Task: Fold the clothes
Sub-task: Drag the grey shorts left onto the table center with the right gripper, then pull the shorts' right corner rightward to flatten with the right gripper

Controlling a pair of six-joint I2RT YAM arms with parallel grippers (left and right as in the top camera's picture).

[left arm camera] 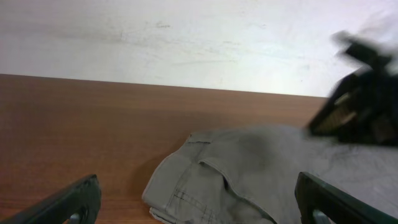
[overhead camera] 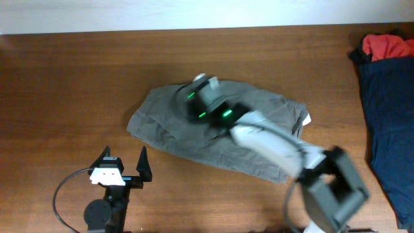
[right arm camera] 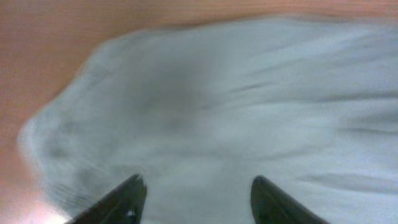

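Note:
The grey shorts (overhead camera: 165, 123) lie spread and wrinkled at the middle of the table. My right arm (overhead camera: 272, 139) reaches across them from the front right, its wrist over their far edge. In the right wrist view my right gripper (right arm camera: 198, 186) hovers over the blurred grey fabric (right arm camera: 205, 106) with its jaws apart and nothing between them. My left gripper (overhead camera: 123, 162) stands wide open near the front left, short of the shorts' near edge. Its view shows the folded corner and seams of the shorts (left arm camera: 236, 174) ahead, between the fingers (left arm camera: 71, 202). A dark navy garment (overhead camera: 388, 129) and a red one (overhead camera: 387, 45) lie at the far right.
Bare brown wood (overhead camera: 65, 84) spreads to the left of and behind the shorts. A pale wall (left arm camera: 186, 43) borders the far table edge. A black cable (overhead camera: 61, 194) loops beside the left arm's base. The blurred right arm (left arm camera: 364, 106) fills the right of the left wrist view.

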